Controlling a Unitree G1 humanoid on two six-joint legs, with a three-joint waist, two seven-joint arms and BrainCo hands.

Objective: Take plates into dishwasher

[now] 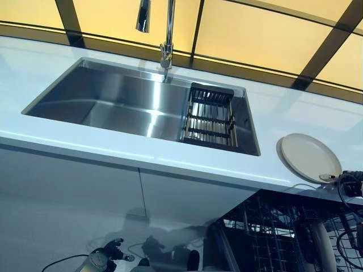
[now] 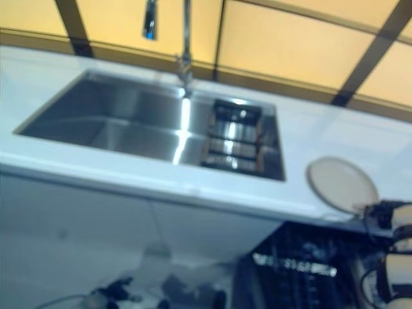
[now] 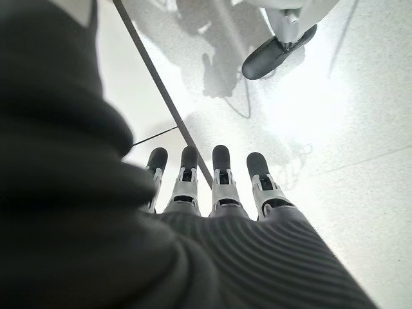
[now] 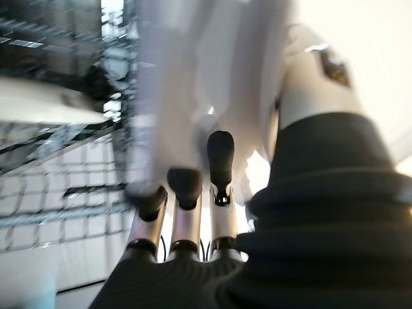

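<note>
While the right hand [image 2: 394,257] is being kept low at the near right, beside the counter's edge, its dark-tipped fingers [image 4: 220,161] are being shown nearly straight in its wrist view, stretched toward a blurred white surface; a plate is being held by its rim. Just to its left, this round cream plate [image 1: 309,157] is being held tilted over the white countertop [image 1: 170,161], near the front edge, at the right end. Below that edge, the dark wire rack [image 1: 272,238] of the open dishwasher is being seen at the near right, and a pale rim, possibly another plate, is being shown in it only dimly.

Farther left, a steel sink [image 1: 113,102] is being shown sunk into the countertop, with a dark slatted drainer basket [image 1: 210,116] sitting in its right end and a faucet [image 1: 164,34] rising behind its far rim.

At the near left, low above the pale floor [image 3: 335,116], the left hand [image 3: 219,193] is being held with straight, relaxed fingers, and nothing is being carried in it.
</note>
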